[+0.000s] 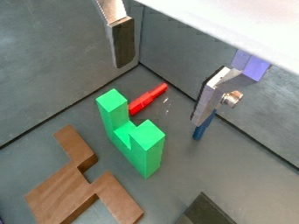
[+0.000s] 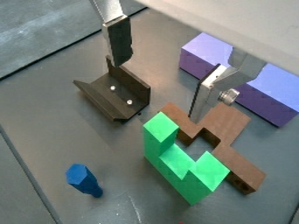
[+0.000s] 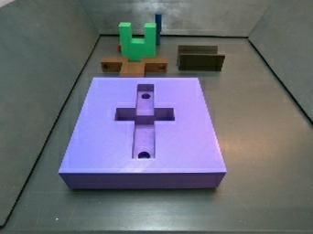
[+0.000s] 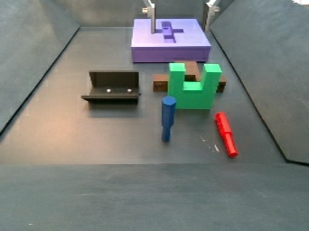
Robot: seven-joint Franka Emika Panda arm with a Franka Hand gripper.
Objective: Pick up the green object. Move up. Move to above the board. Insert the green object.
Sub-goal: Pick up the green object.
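The green object (image 1: 135,133) is a bright green U-shaped piece that stands on the floor with its prongs up, against a brown cross piece (image 2: 225,140). It also shows in the other wrist view (image 2: 181,159) and in both side views (image 3: 137,40) (image 4: 193,86). The purple board (image 3: 91,128) lies flat with its cross-shaped recess empty; it also shows in a side view (image 4: 143,50) and a wrist view (image 2: 205,54). My gripper (image 1: 167,70) is open and empty, high above the floor, apart from the green object. Its fingertips (image 4: 151,10) just show at the top edge of a side view.
The dark fixture (image 2: 114,94) (image 4: 111,87) stands to one side of the green object. A blue peg (image 4: 169,118) stands upright and a red piece (image 4: 226,133) lies flat near it. Grey walls enclose the floor.
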